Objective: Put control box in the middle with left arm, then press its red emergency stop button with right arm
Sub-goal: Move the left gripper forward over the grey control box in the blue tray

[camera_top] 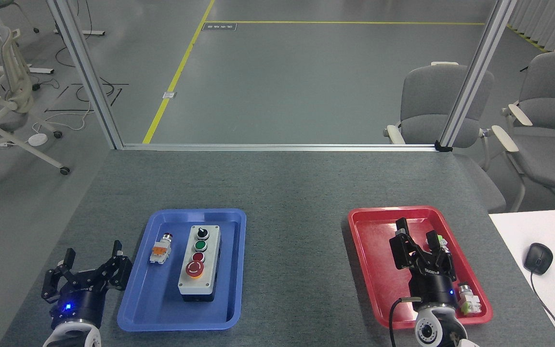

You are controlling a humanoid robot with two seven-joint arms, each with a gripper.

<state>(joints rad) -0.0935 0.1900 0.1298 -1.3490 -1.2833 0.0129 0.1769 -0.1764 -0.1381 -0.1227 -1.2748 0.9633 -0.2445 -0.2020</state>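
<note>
Table: grey felt top point(287, 193), blue tray point(229, 221) left.
Box: control box point(199, 262) rigid, smooth; grip long sides.
Hands: left hand point(92, 267), right hand point(417, 241) spread, empty.

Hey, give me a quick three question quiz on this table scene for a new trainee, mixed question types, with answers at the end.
1. True or false: the control box lies in the red tray.
2. Which control sits nearest the robot: A knob, B green button, C red emergency stop button?
3. Which gripper hovers over a tray?

Key: 1 false, it lies in the blue tray. 2 C. 3 The right gripper; the left gripper is beside the blue tray.
</note>
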